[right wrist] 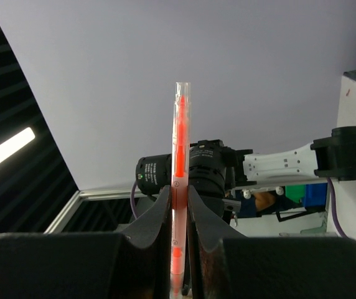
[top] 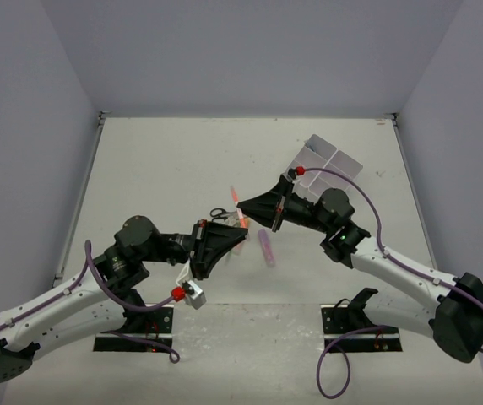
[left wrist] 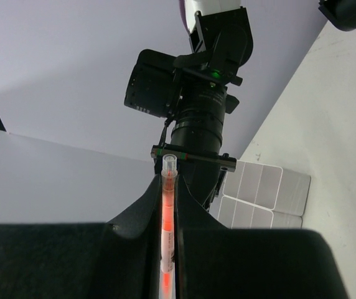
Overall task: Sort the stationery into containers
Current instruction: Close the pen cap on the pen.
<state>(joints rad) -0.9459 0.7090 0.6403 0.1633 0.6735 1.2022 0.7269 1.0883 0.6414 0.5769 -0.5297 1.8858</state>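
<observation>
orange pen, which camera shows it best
The right wrist view: the orange pen stands up from the right gripper, most of its length clear against the plain wall. The left wrist view shows it too, but against a dark arm. The top view gives only a thin orange sliver.

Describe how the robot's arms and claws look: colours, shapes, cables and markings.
Both the left arm and right arm have white links with black joints. Purple cables loop along them, with red caps. The left claw and right claw are black wedges.
</observation>
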